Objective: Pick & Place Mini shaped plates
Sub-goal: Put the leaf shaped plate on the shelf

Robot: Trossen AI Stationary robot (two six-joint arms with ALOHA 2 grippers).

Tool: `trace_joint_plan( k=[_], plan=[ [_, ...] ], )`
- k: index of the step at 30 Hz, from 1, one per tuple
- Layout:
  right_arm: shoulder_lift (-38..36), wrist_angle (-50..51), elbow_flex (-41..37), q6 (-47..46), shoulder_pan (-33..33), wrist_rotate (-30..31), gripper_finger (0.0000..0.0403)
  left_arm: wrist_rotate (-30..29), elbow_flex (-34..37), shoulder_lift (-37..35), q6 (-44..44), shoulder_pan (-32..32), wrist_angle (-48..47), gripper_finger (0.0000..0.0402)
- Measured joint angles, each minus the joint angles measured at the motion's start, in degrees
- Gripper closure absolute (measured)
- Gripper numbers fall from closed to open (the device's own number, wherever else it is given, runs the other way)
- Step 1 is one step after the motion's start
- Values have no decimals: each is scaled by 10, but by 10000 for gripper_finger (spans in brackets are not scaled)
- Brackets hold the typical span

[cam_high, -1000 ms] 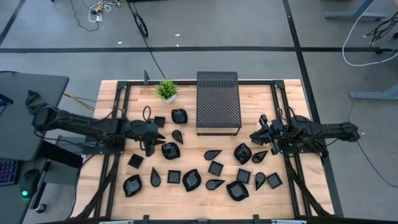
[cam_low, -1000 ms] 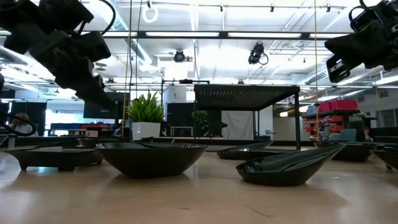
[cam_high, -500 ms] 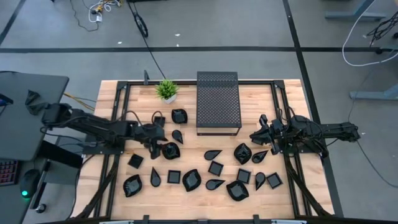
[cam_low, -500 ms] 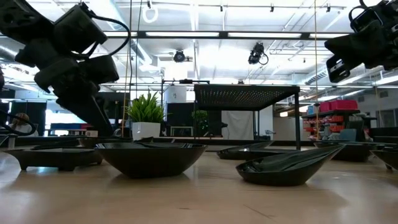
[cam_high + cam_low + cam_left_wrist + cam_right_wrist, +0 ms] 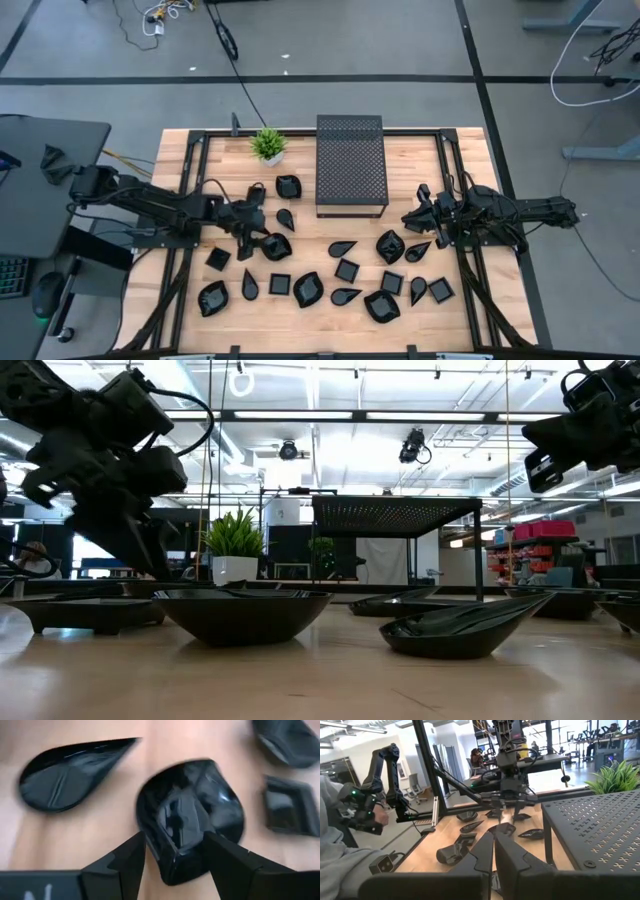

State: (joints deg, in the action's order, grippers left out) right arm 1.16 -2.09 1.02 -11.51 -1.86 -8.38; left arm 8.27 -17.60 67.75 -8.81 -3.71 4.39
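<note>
A: Where is the left pincer (image 5: 172, 857) placed, and how is it set?

B: It is lowered over a rounded mini plate (image 5: 192, 815) lying on the surface (image 5: 470, 310) to the left of the perforated box (image 5: 351, 164) and a little nearer the front, among the other mini shaped plates (image 5: 345, 270). The fingers are spread, one on each side of the plate's near rim; nothing is pinched yet.

A: How is the plate expected to handle?

B: It is judged light and rigid, with a glossy finish that is likely slippery. The raised rim is the natural hold: one finger inside the bowl, one outside. A pinch across the whole body would probably slide off.

A: And the right pincer (image 5: 494, 852)?

B: It is held above the right side of the surface, pressed together and empty.
</note>
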Motion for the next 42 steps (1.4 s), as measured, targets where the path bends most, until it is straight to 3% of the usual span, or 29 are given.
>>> trace_joint_plan(
  k=[7, 14, 20, 30, 35, 42],
  plan=[
    [0, 0, 0, 0, 0, 0, 378, -36, -60, 0, 97, -57, -95, 188],
    [0, 0, 0, 0, 0, 0, 378, -13, -87, 0, 143, -121, -111, 190],
    [0, 0, 0, 0, 0, 0, 378, -126, -86, 24, 178, -179, -102, 218],
    [0, 0, 0, 0, 0, 0, 378, -159, -86, 85, 184, -207, -68, 263],
    [0, 0, 0, 0, 0, 0, 378, -194, -86, 116, 185, -210, -54, 271],
    [0, 0, 0, 0, 0, 0, 378, -197, -86, 127, 185, -210, -38, 276]
  ],
)
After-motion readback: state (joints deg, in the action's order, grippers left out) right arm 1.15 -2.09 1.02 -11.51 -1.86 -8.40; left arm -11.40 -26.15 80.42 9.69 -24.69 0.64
